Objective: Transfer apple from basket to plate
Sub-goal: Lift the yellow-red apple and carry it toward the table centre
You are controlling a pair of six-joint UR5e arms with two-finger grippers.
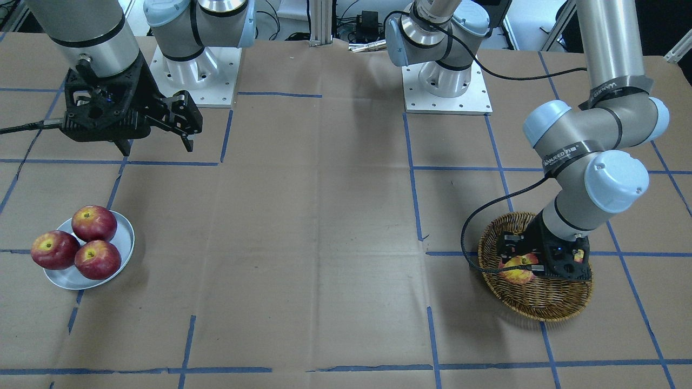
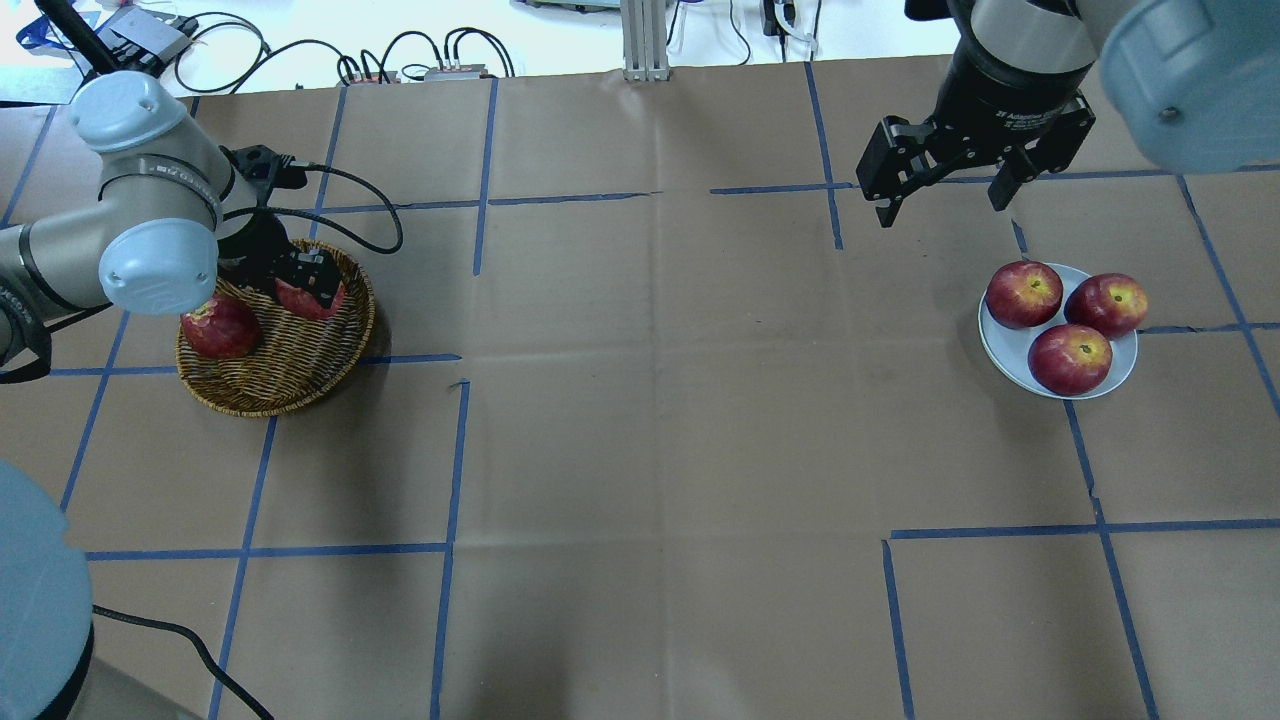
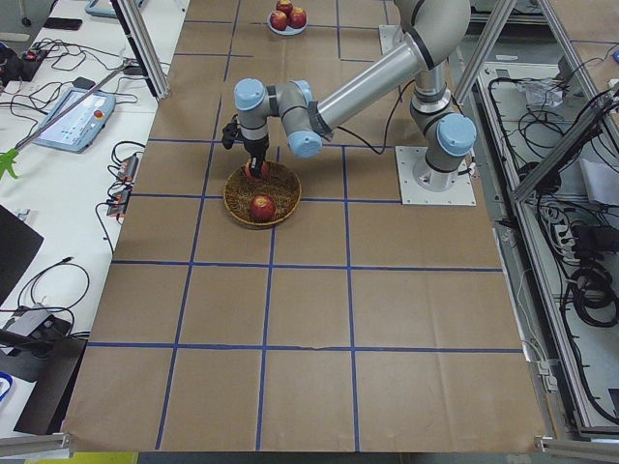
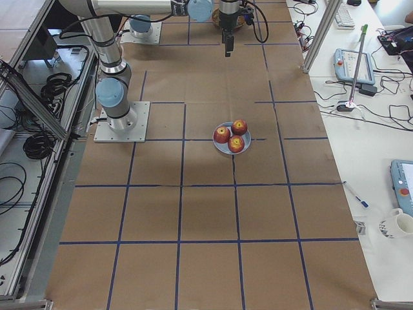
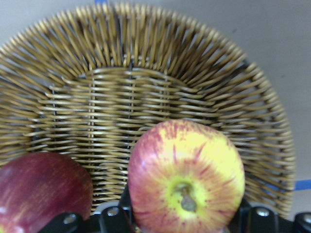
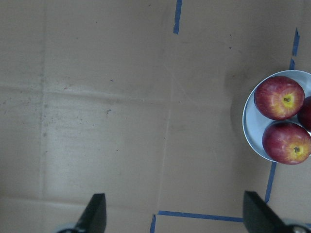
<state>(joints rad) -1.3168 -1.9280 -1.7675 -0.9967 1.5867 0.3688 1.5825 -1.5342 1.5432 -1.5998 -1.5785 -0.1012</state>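
The apple (image 5: 187, 174), yellow with red streaks, sits stem-up between the fingers of my left gripper (image 1: 521, 263) inside the wicker basket (image 1: 540, 302). The fingers touch both its sides. In the overhead view the apple (image 2: 298, 299) shows partly under the gripper at the basket's (image 2: 290, 385) far side. The silvery plate (image 2: 1000, 350) lies at the right and holds three dark red apples (image 2: 1024, 293). My right gripper (image 2: 940, 190) is open and empty, hanging above the table beyond the plate.
A dark red apple (image 2: 220, 328) lies in the basket beside the held one, also in the left wrist view (image 5: 39, 189). Blue tape lines cross the brown paper table. The right wrist view shows the plate (image 6: 250, 131) at its right edge.
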